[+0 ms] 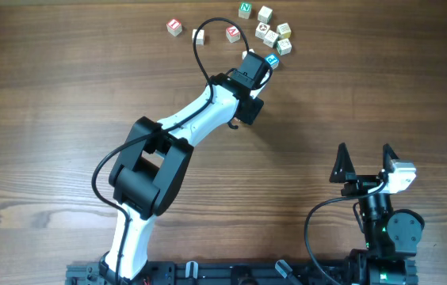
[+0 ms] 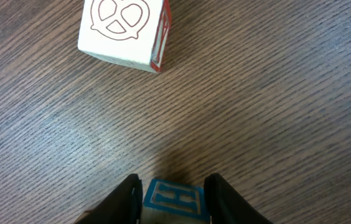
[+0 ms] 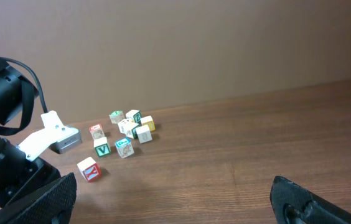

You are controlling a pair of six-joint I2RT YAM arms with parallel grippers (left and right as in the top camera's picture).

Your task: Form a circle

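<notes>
No closed circle of cubes shows. Several pale letter cubes bunch at the table's far edge, and they also show far off as a cluster in the right wrist view. My left gripper reaches to the near side of that bunch. It is shut on a blue H cube, with a finger pressed to each side. Ahead of it lies a white pretzel cube with a red side face. My right gripper stands open and empty at the near right, far from the cubes.
Loose cubes lie left of the bunch: a red A cube, a white one, a red one and a green N cube. A black cable loops over the left arm.
</notes>
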